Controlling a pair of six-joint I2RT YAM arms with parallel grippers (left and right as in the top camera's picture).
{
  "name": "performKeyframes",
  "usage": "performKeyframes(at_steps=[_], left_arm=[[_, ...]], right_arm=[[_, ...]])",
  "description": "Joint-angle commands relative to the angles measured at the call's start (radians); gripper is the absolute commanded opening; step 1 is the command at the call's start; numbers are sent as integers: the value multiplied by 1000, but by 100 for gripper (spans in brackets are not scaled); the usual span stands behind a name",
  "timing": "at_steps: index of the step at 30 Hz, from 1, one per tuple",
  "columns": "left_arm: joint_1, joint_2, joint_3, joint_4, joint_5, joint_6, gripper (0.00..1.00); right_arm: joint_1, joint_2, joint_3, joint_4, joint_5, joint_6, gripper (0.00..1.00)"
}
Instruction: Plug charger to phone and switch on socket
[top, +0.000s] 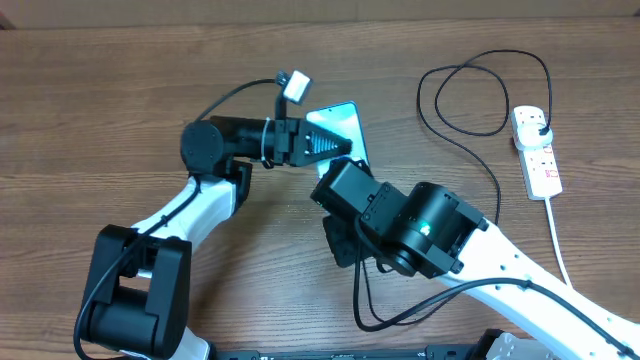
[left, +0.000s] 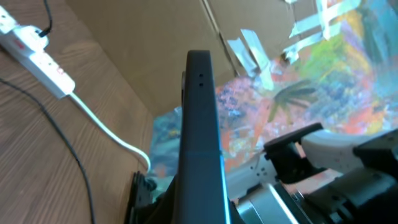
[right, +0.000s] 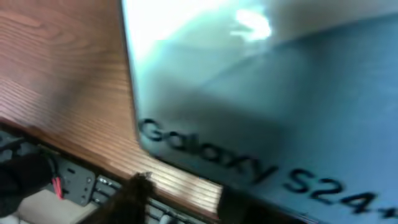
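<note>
The phone (top: 338, 120) has a light-blue lit screen and is held up on edge near the table's middle. My left gripper (top: 328, 146) is shut on it; the left wrist view shows its dark edge (left: 199, 124) standing between my jaws (left: 200, 208). My right gripper (top: 336, 186) sits just below the phone's short edge. In the blurred right wrist view the screen (right: 261, 93) reads "Galaxy S24+", and my right fingers (right: 186, 202) are partly open and still opening. The charger's black cable (top: 462, 135) loops from its plug (top: 541, 128) in the white socket (top: 537, 165).
The socket's thick white cord (top: 556, 235) runs toward the front right, passing my right arm. The socket (left: 37, 53), white cord (left: 109, 134) and black cable (left: 62, 143) also show in the left wrist view, with a cardboard wall (left: 124, 43) behind.
</note>
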Motion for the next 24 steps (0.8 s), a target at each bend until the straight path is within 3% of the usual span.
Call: performKeyframes(at_steps=[1,3,6,10,11,15,24], left_arm=[[-25,-10,-1,6,-49,2,4],[-25,-11,-1,-3,-89,13,4],[-25,-10,-1,-61,-144,60,4],[-25,-10,-1,-262,-241,184,4],[-26,-11,-1,-332,-267,226,4],[-36,-10,3,-600,-347,390,4],[-23,-10,33,-1347,-383,962,4]], right_arm=[[-7,-49,37,-12,57,-11,58],[-7,-69,38,-18,59,-29,71],[-7,-113,38,-18,64,-34,78],[-7,-185,38,-29,107,-34,91],[-7,-207,38,-37,132,-34,100],[-7,-288,38,-73,222,-33,100],[-7,-455,37,-90,378,33,100]])
